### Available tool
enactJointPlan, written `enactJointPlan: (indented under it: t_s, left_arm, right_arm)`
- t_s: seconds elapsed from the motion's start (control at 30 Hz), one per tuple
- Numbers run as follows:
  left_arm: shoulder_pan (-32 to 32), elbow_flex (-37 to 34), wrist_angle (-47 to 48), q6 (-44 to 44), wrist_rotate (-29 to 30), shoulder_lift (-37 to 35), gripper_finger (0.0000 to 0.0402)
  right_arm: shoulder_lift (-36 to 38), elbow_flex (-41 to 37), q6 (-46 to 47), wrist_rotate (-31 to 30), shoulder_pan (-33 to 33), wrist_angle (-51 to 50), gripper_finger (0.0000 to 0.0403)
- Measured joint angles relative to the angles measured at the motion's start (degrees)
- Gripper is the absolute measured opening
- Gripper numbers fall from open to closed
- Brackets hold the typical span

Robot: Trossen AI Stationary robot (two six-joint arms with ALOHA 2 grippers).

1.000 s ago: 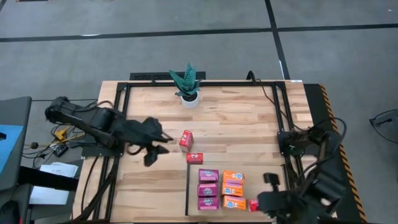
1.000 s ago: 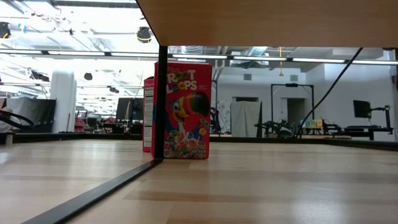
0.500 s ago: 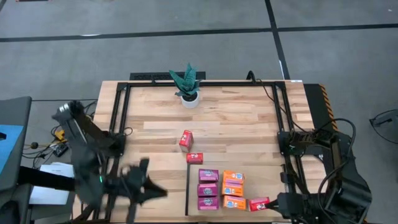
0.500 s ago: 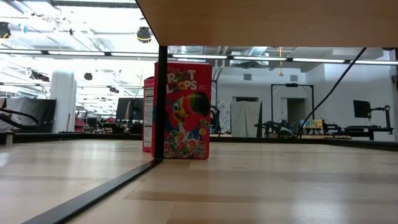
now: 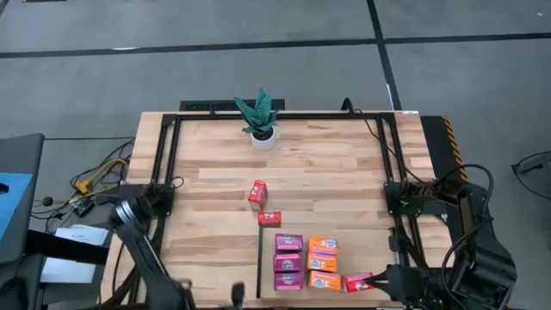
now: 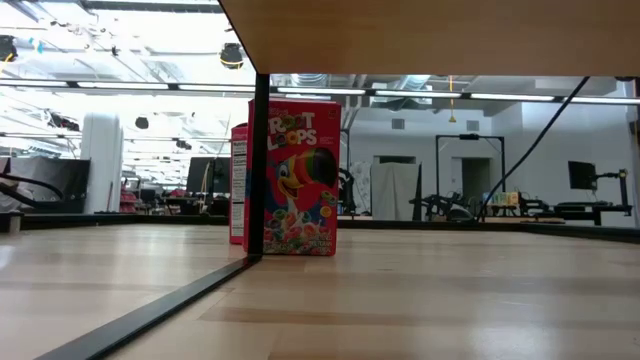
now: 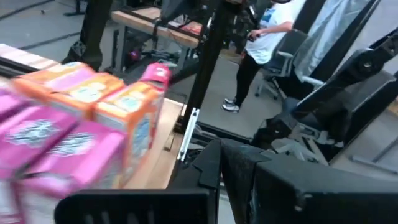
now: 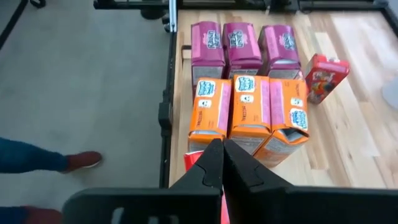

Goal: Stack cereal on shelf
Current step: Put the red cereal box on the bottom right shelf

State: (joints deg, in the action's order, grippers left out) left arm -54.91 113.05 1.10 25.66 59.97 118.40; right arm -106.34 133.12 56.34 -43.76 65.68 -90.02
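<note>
A potted green plant (image 5: 259, 119) in a white pot stands near the far edge of the slatted wooden tabletop (image 5: 327, 172), about at its middle; yellow and black cables (image 5: 96, 175) lie on the grey floor (image 5: 258, 52) beside the table's left side; in the left wrist view a person (image 7: 261, 46) in a light top and dark trousers stands beside an office chair (image 7: 287, 62); in the right wrist view a foot in a red shoe (image 8: 81, 161) is on the floor.

Six cereal boxes (image 5: 306, 261) on shelf (image 5: 336, 226); two red boxes (image 5: 263, 205) beside it.

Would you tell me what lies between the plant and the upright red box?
Only bare tabletop lies between the plant and the red box, per the high view.
</note>
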Motion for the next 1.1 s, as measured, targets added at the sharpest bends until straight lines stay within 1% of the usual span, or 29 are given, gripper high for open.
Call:
enactJointPlan:
  t_s: [0.17, 0.2, 0.23, 0.3, 0.37, 0.43, 0.5, 0.57, 0.63, 0.7, 0.87, 1.0, 1.1]
  left_arm:
    - [-1.21, 21.95, 8.49, -0.65, 6.66, 13.81, 0.0]
    - [-1.25, 22.17, 6.63, -1.31, 7.01, 15.44, 0.0]
    - [-1.23, 19.26, -0.72, -2.84, 7.3, 15.65, 0.0]
    - [-1.32, 15.11, -10.24, -5.32, 8.31, 16.86, 0.0]
    - [-1.11, 14.11, -13.43, -5.39, 9.88, 18.17, 0.0]
    - [-0.73, 14.17, -13.47, -5.45, 11.32, 19.3, 0.0]
    - [-0.08, 14.17, -13.11, -5.7, 11.55, 20.39, 0.0]
    - [0.9, 14.1, -11.25, -5.44, 10.64, 20.71, 0.0]
    - [2.15, 14.19, -8.2, -2.21, 8.13, 20.6, 0.0]
    - [2.86, 14.21, -7.11, -1.16, 8.0, 20.54, 0.0]
    - [3.59, 14.19, -7.11, -2.7, 8.37, 20.54, 0.0]
    - [3.57, 14.19, -7.09, -3.25, 8.38, 20.54, 0.0]
    - [3.57, 14.19, -6.97, -3.6, 8.37, 20.54, 0.0]
  right_arm:
    - [0.0, 0.0, -0.47, -3.93, 1.27, 0.0, 0.0009]
    - [0.0, 0.0, -0.48, -4.78, 1.54, 0.02, 0.0009]
    - [0.0, 0.0, -0.53, -5.67, 1.63, 0.0, 0.0009]
    - [0.0, 0.0, -0.76, -7.45, 1.85, 0.02, 0.0011]
    - [0.0, 0.0, -0.63, -8.58, 1.74, 0.02, 0.0017]
    - [-0.12, 0.0, -0.02, -8.6, 1.73, 0.02, 0.0021]
    - [-0.71, 0.0, 0.0, -8.46, 1.24, 0.0, 0.0021]
    - [-1.82, -0.11, -0.23, -7.1, 1.32, 0.02, 0.0017]
    - [-2.95, -0.28, -0.65, -5.38, 1.53, 0.19, 0.0011]
    - [-4.56, -0.27, -3.01, -3.06, 2.14, 0.88, 0.0007]
    - [-10.18, -0.33, -4.52, 1.41, 4.77, 1.87, 0.0009]
    - [-15.06, -0.33, -9.43, 1.26, 7.0, 6.06, 0.0006]
    - [-18.67, -0.33, -9.93, 2.12, 7.36, 7.68, 0.0005]
